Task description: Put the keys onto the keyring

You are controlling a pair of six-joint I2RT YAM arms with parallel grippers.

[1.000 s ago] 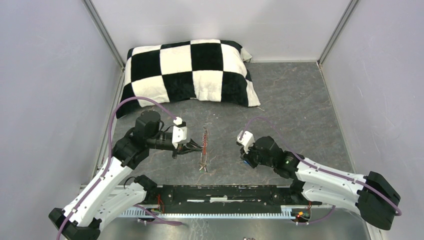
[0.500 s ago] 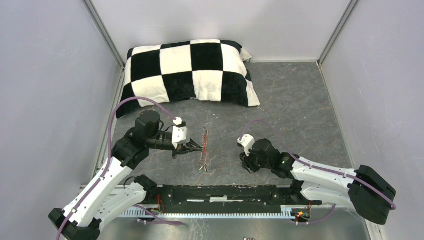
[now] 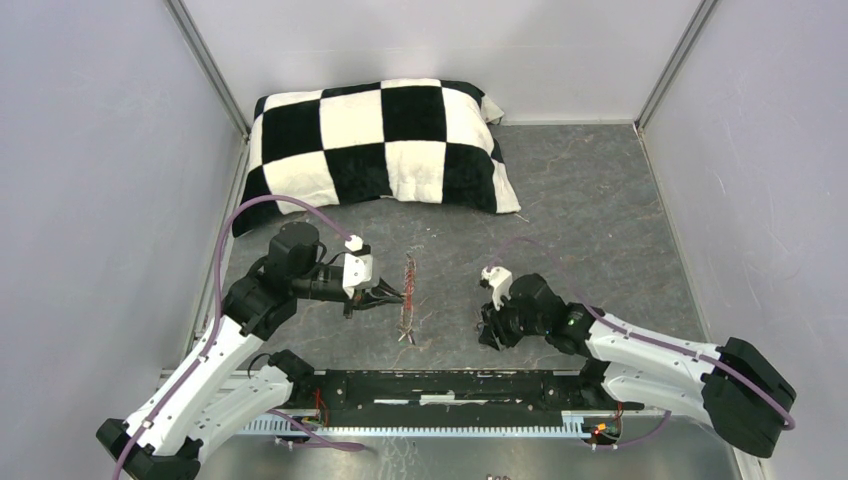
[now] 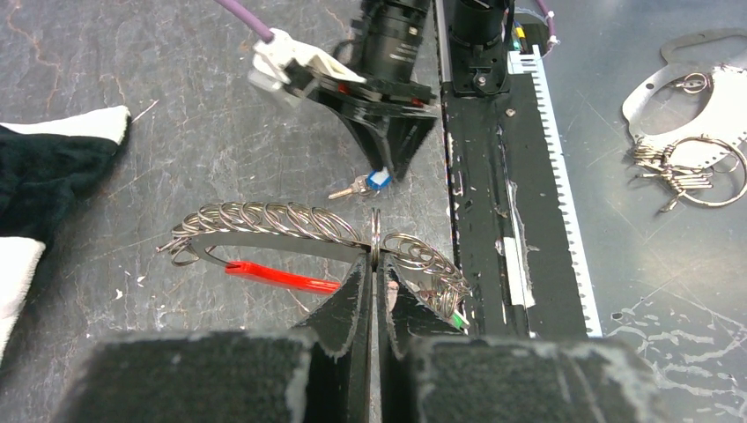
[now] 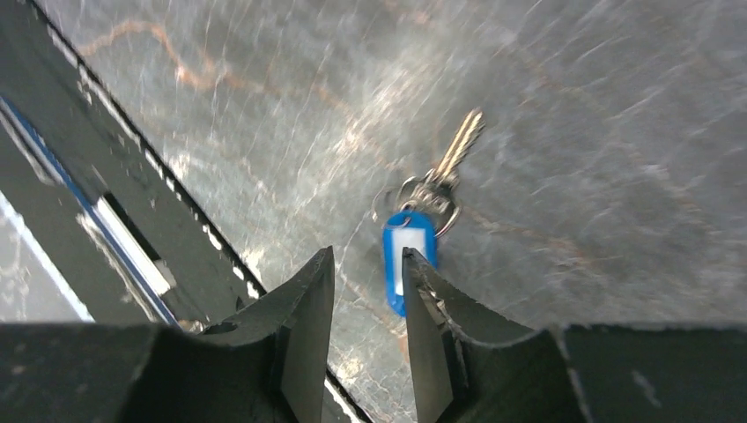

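Lying flat — blue-tagged key (image 5: 403, 242), blade pointing away from right pincer (image 5: 367, 256).

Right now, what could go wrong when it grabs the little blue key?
The blue key lies flat on the table, off to one side of the open right jaws, so they might nudge it away or pinch only the tag's edge. The left jaws hold the keyring by one thin loop, so it might twist or slip.

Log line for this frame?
left jaws: shut on keyring | right jaws: open, tips at blue key, no grip | blue key: on table, off keyring
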